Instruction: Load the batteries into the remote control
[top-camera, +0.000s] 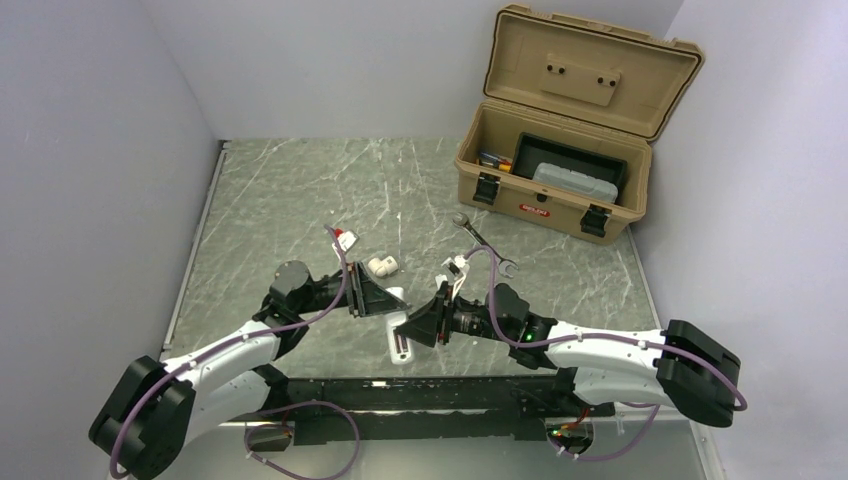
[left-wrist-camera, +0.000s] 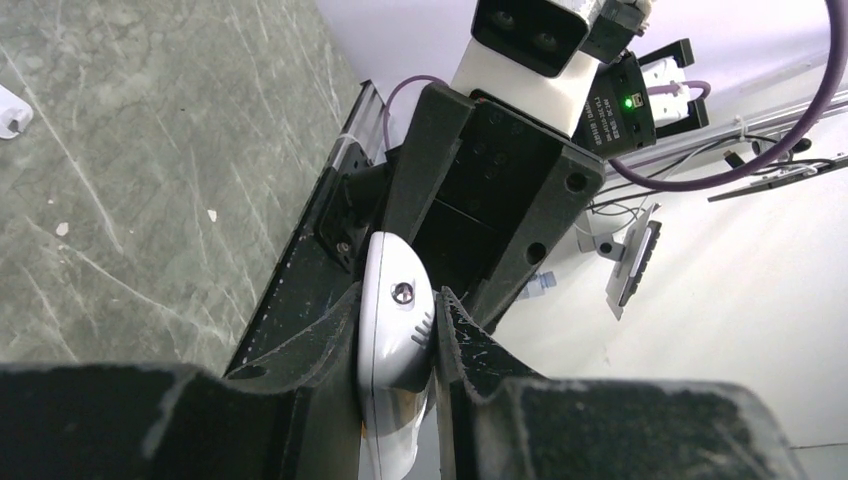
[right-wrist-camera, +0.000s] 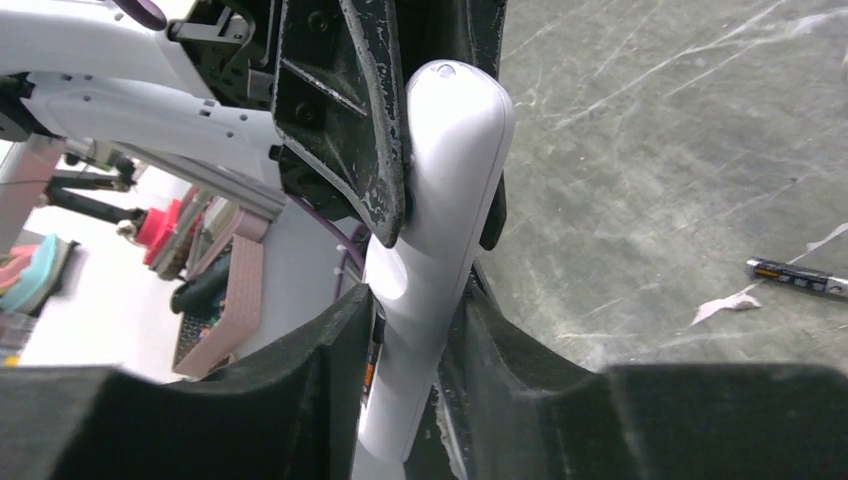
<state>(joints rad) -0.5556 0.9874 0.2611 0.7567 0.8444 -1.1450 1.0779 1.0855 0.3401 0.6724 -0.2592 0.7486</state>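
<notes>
Slim white plastic remote control (right-wrist-camera: 450, 180) clamped by left gripper (left-wrist-camera: 398, 310) and right gripper (right-wrist-camera: 410, 330). Likely regrasp; next, fetch small dark cylindrical battery (right-wrist-camera: 800, 278) off table.

Nothing I can actually read from my end. The tan toolbox (top-camera: 565, 208) has a red label (top-camera: 537, 211) on its front, but the lettering's too small. The black module (left-wrist-camera: 615, 105) with the green light has white print on it, blurred. There's printing on the battery (right-wrist-camera: 800, 278) too, also illegible.
</notes>
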